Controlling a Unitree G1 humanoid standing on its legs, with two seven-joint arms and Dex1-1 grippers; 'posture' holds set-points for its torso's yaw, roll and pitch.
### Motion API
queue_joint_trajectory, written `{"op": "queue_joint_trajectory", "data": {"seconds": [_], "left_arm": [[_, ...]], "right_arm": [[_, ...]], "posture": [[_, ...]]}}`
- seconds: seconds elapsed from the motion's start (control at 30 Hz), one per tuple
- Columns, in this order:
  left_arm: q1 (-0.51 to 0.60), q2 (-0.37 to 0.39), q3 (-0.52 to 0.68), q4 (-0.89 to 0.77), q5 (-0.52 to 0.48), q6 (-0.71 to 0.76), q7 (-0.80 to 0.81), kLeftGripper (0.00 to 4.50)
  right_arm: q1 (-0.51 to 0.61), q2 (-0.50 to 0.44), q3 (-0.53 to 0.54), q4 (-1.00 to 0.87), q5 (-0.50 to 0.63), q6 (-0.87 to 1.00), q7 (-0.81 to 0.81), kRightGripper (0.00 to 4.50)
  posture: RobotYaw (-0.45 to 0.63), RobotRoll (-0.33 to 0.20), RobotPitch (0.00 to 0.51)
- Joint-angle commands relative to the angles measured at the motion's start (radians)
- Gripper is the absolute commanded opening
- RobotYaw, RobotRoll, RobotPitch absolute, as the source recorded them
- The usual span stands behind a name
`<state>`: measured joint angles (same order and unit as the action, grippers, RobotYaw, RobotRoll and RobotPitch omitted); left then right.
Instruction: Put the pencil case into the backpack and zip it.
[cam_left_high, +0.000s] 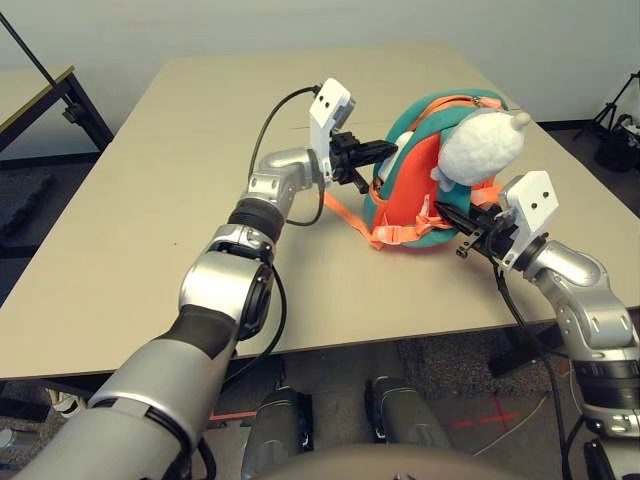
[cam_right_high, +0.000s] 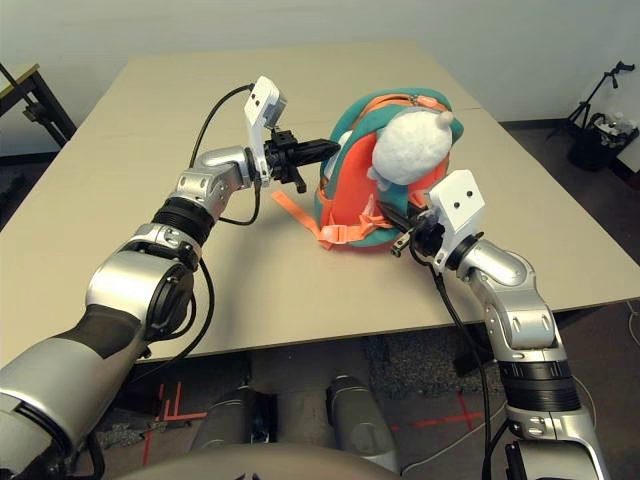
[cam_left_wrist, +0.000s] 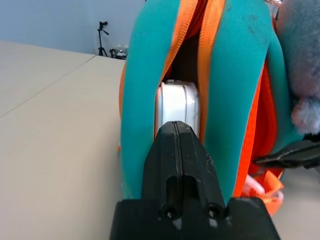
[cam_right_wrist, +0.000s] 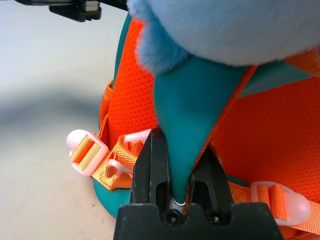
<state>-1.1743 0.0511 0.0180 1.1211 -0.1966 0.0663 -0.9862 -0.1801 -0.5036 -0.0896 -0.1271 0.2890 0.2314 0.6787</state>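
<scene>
The teal and orange backpack (cam_left_high: 400, 195) stands on the table with its white plush head (cam_left_high: 485, 145) facing me. Through the open orange zipper gap, the white pencil case (cam_left_wrist: 177, 102) sits inside the backpack. My left gripper (cam_left_high: 383, 151) is shut, and its tips (cam_left_wrist: 175, 127) are pressed against the end of the case at the opening on the backpack's left side. My right gripper (cam_left_high: 452, 220) is at the backpack's lower right, below the plush head. It is shut on a teal flap of the backpack (cam_right_wrist: 187, 115), which runs down between its fingers (cam_right_wrist: 150, 160).
Loose orange straps (cam_left_high: 345, 222) with pale buckles (cam_right_wrist: 85, 150) trail on the tan table (cam_left_high: 150, 200) in front of the backpack. A second table (cam_left_high: 35, 95) stands far left. A tripod and dark gear (cam_left_high: 615, 130) stand on the floor at the right.
</scene>
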Motion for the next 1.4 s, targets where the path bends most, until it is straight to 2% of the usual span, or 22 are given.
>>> {"op": "queue_joint_trajectory", "data": {"seconds": [0.03, 0.23, 0.67, 0.83, 1.17, 1.27, 1.37, 1.4], "left_arm": [[-0.033, -0.035, -0.007, 0.055, 0.032, -0.02, 0.027, 0.0], [-0.055, -0.08, -0.007, 0.104, 0.058, -0.039, 0.079, 0.0], [-0.058, -0.091, -0.017, 0.146, 0.121, -0.033, 0.151, 0.0], [-0.073, -0.125, -0.004, 0.159, 0.13, -0.045, 0.209, 0.0], [-0.079, -0.178, 0.04, 0.168, 0.116, -0.046, 0.208, 0.0], [-0.082, -0.165, 0.04, 0.157, 0.124, -0.05, 0.189, 0.0], [-0.092, -0.102, 0.047, 0.127, 0.114, -0.044, 0.13, 0.0], [-0.096, -0.082, 0.05, 0.117, 0.107, -0.038, 0.109, 0.39]], "right_arm": [[-0.004, 0.003, 0.025, -0.006, 0.003, 0.011, 0.012, 0.09], [-0.02, 0.005, 0.031, 0.004, 0.0, 0.008, 0.017, 0.09], [-0.037, 0.002, 0.034, 0.033, -0.01, -0.004, 0.032, 0.09], [-0.038, -0.005, 0.03, 0.036, -0.011, -0.006, 0.035, 0.09], [-0.026, -0.005, 0.028, 0.024, -0.011, -0.006, 0.028, 0.09], [-0.024, -0.006, 0.023, 0.022, -0.011, -0.005, 0.026, 0.09], [-0.018, -0.007, 0.019, 0.02, -0.011, -0.007, 0.025, 0.09], [-0.017, -0.007, 0.018, 0.021, -0.011, -0.007, 0.025, 0.09]], "posture": [[-0.3, 0.0, 0.016], [-0.3, 0.0, 0.013], [-0.29, 0.0, 0.003], [-0.3, 0.0, 0.0], [-0.31, 0.0, 0.0], [-0.32, 0.0, 0.0], [-0.31, 0.0, 0.0], [-0.31, 0.0, 0.001]]}}
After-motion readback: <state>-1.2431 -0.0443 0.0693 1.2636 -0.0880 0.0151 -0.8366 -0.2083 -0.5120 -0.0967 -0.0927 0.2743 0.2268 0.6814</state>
